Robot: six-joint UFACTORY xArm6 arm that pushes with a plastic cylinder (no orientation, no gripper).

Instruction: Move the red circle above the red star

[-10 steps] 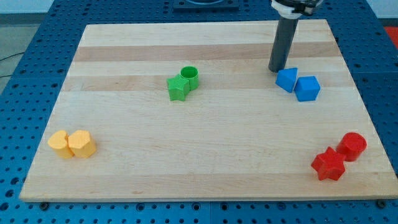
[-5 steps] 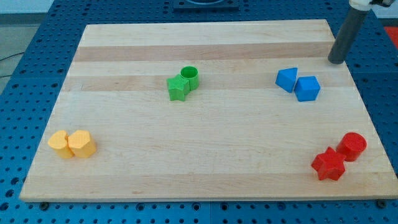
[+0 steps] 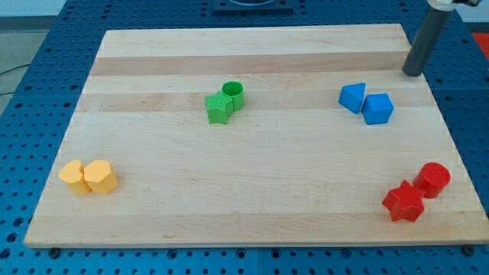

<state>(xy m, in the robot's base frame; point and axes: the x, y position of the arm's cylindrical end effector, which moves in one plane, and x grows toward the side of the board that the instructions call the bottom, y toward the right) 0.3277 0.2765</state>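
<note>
The red circle (image 3: pixel 433 179) sits near the board's lower right corner. The red star (image 3: pixel 403 202) touches it on its lower left side. My tip (image 3: pixel 412 73) is at the board's right edge near the top, far above both red blocks and to the upper right of the blue blocks.
Two blue blocks (image 3: pixel 366 103) touch each other at the right. A green star (image 3: pixel 218 108) and a green cylinder (image 3: pixel 233 95) touch near the middle. Two yellow blocks (image 3: pixel 89 177) touch at the lower left. The wooden board (image 3: pixel 252 191) lies on a blue perforated table.
My tip moved from just above the blue blocks to the board's right edge, then stayed there. No block moved.
</note>
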